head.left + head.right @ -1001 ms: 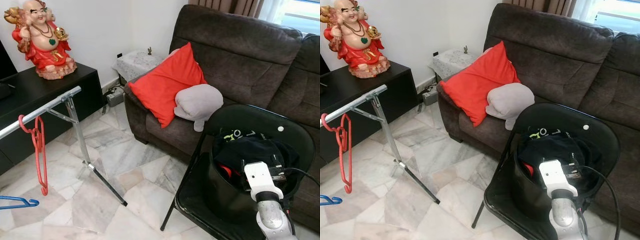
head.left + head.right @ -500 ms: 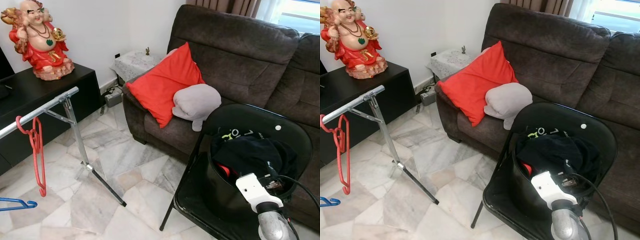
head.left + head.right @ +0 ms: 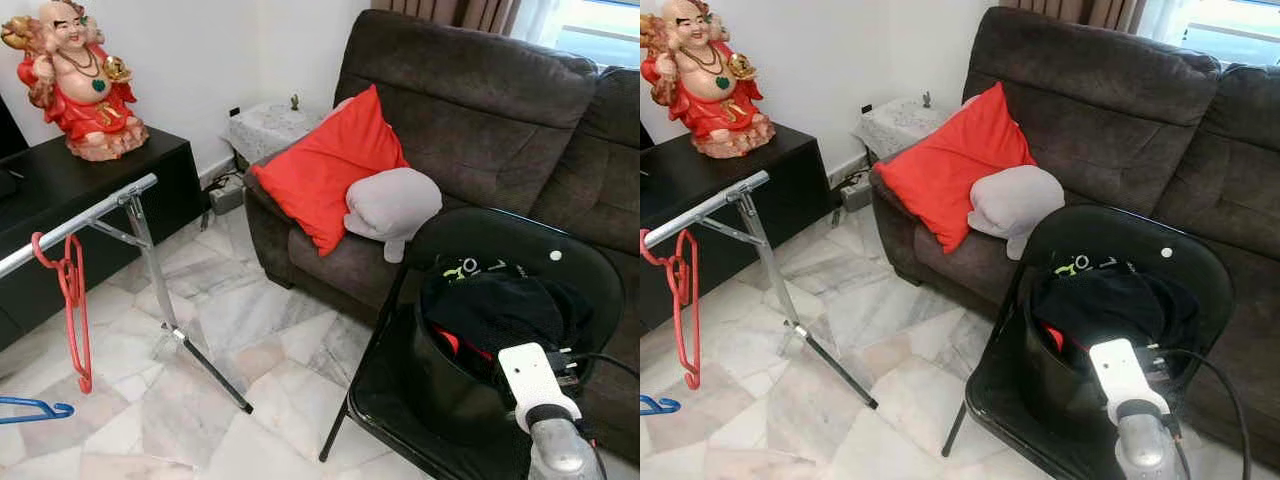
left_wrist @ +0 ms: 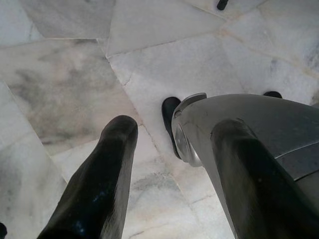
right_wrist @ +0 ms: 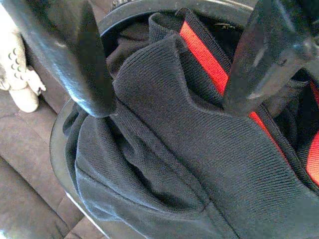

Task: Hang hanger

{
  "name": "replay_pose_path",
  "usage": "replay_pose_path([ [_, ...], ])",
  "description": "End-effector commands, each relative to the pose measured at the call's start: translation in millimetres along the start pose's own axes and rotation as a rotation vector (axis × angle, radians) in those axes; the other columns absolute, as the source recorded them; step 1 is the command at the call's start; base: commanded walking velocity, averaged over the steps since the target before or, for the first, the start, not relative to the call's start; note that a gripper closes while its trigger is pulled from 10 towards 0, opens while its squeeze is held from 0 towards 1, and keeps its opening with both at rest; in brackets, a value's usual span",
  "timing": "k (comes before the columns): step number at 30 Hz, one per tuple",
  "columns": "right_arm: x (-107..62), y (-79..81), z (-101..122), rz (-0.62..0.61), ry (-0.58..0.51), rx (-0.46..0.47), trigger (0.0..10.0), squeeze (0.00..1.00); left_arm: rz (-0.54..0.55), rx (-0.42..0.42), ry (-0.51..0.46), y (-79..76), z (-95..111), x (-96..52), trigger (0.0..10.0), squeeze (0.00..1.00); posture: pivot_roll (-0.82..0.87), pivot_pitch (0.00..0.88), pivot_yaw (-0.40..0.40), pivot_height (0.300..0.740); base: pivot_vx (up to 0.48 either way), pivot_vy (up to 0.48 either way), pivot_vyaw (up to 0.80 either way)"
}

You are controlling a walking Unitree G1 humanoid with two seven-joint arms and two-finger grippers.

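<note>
Right tool (image 5: 164,94) spread above black garment (image 5: 199,164) with red stripe (image 5: 209,62).

You can't see the far end of the metal rail (image 3: 80,215); the head view's edge cuts it off, along with most of the blue hanger (image 3: 35,407) near the floor. The dark garment (image 5: 189,164) heaped in the black bucket (image 3: 450,395) hides whatever lies under it. The right pincer (image 5: 167,99) has its fingertips in plain view just above that cloth's folds.
</note>
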State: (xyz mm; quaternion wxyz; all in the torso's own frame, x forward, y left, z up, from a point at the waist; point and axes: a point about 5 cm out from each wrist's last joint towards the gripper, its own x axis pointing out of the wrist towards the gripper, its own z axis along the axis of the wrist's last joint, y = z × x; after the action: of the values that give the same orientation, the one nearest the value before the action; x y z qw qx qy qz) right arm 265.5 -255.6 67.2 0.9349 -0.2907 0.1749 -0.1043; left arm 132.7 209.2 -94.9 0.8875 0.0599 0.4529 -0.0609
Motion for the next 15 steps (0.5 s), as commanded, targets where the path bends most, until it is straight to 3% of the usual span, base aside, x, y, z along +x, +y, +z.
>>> replay_pose_path([
  [1,0.9,-3.6,2.6,-0.005,0.012,0.02,10.0,0.0,-0.015,0.016,0.044,-3.8,-10.6,-2.4,10.0,0.0,0.08,0.056,-0.013,0.74,0.0,0.0,0.0],
  [2,1.3,-4.0,3.0,-0.004,0.015,0.023,10.0,0.0,-0.015,0.016,0.046,-3.8,-11.0,-2.5,10.0,0.0,0.08,0.056,-0.013,0.74,0.0,0.0,0.0],
  [3,1.3,-3.8,3.4,0.0,0.016,0.023,7.7,0.0,-0.015,0.016,0.047,-3.9,-11.2,-2.6,10.0,0.0,0.08,0.057,-0.012,0.74,0.0,0.0,0.0],
  [4,1.3,-3.7,3.7,0.003,0.016,0.022,6.3,0.0,-0.015,0.016,0.047,-3.9,-11.4,-2.6,10.0,0.0,0.08,0.057,-0.012,0.74,0.0,0.0,0.0],
  [5,1.2,-3.7,3.9,0.005,0.018,0.022,3.6,0.0,-0.014,0.015,0.048,-4.1,-11.7,-2.7,10.0,0.0,0.08,0.057,-0.012,0.74,0.0,0.0,0.0],
  [6,1.4,-3.6,3.9,0.006,0.021,0.022,0.0,0.0,-0.015,0.016,0.049,-4.3,-11.8,-2.7,10.0,0.0,0.08,0.057,-0.012,0.74,0.0,0.0,0.0],
  [7,1.5,-3.3,3.9,0.009,0.024,0.021,0.0,0.0,-0.015,0.015,0.049,-4.5,-11.8,-2.7,10.0,0.0,0.08,0.057,-0.012,0.74,0.0,0.0,0.0],
  [8,1.9,-2.7,3.8,0.016,0.034,0.017,4.4,0.0,-0.015,0.015,0.05,-4.8,-11.8,-2.6,10.0,0.0,0.08,0.057,-0.012,0.74,0.0,0.0,0.0],
  [9,2.5,-1.9,3.1,0.021,0.046,0.009,4.4,0.0,-0.015,0.015,0.05,-5.0,-11.7,-2.5,10.0,0.0,0.08,0.057,-0.012,0.74,0.0,0.0,0.0],
  [10,2.7,-1.7,2.8,0.022,0.05,0.007,8.0,0.0,-0.014,0.015,0.05,-5.1,-11.7,-2.4,10.0,0.0,0.08,0.057,-0.012,0.74,0.0,0.0,0.0],
  [11,2.9,-1.4,2.5,0.024,0.053,0.004,10.0,0.0,-0.014,0.016,0.051,-5.2,-11.7,-2.4,10.0,0.0,0.08,0.057,-0.012,0.74,0.0,0.0,0.0],
  [15,3.3,-1.2,3.6,0.027,0.05,-0.005,10.0,0.0,-0.013,0.015,0.052,-4.8,-11.7,-2.4,10.0,0.0,0.08,0.056,-0.012,0.74,0.0,0.0,0.0],
])
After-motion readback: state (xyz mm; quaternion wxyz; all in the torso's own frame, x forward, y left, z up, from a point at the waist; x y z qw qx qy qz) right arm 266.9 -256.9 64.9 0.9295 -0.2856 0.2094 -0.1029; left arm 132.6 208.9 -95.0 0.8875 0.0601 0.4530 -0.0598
